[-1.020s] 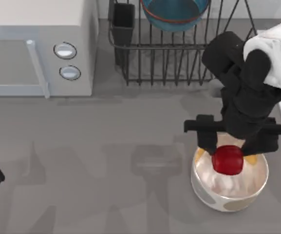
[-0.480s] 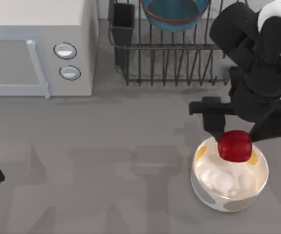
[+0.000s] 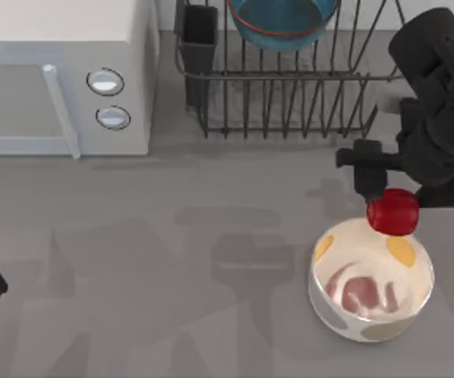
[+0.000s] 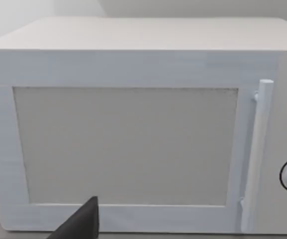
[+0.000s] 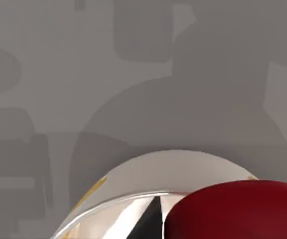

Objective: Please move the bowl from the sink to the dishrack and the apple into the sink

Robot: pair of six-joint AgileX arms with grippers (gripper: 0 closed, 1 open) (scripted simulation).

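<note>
The right tool (image 3: 393,206) was at the right side of the bench (image 3: 211,260), just in front of the dishrack (image 3: 289,94). Its two fingers were pinching the apple (image 3: 393,213), one on each side of it, so the apple sat exactly between the fingertips and under the black body of the arm. The apple was lifted off the surface. It hung over the far rim of the cream-white bowl (image 3: 370,289), which stood on the bench at the near right and had yellow and tan spots. A reddish reflection lay on the inner floor of this bowl. In the right wrist view the apple (image 5: 238,211) was very close to the camera, with the shiny rim of the cream-white bowl (image 5: 128,199) below it.

The blue bowl (image 3: 282,22) with the thin red-orange line was already in the dishrack, at the far edge of the top view, and only its near part was visible. The black utensil cup (image 3: 198,39) stood at the left corner of the rack. The white microwave (image 3: 61,79) with two round knobs occupied the far left of the bench.

The left arm was parked at the left edge of the bench. In the left wrist view a dark fingertip of the left tool (image 4: 81,224) appeared in front of the microwave door (image 4: 126,144); whether this tool was spread or pressed together, I cannot tell.
</note>
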